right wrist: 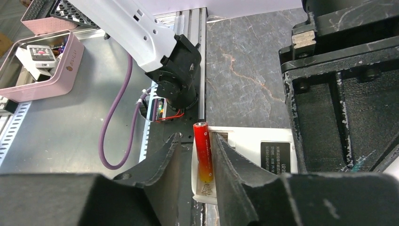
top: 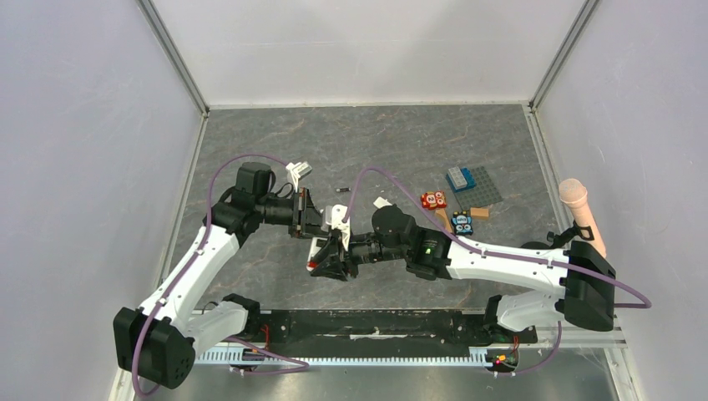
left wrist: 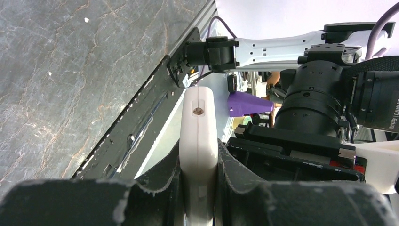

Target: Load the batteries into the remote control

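Observation:
My left gripper (top: 307,222) is shut on the white remote control (top: 336,219) and holds it above the table. In the left wrist view the remote (left wrist: 199,127) stands edge-on between the jaws of that gripper (left wrist: 199,188). In the right wrist view its white back (right wrist: 254,146) shows the open battery bay. The orange-red battery (right wrist: 203,153) stands tilted in the bay, its lower end at the spring. My right gripper (right wrist: 195,141) is open around it; the right finger touches the battery and the left finger stands apart. The dark battery (top: 341,190) lies on the table behind the grippers.
A small loose white cover piece (top: 381,202) lies right of the dark battery. A red block with white circles (top: 432,200), a blue block (top: 462,223) and a grey baseplate (top: 480,185) sit at the right. A pink-headed stick (top: 580,209) leans at the right wall.

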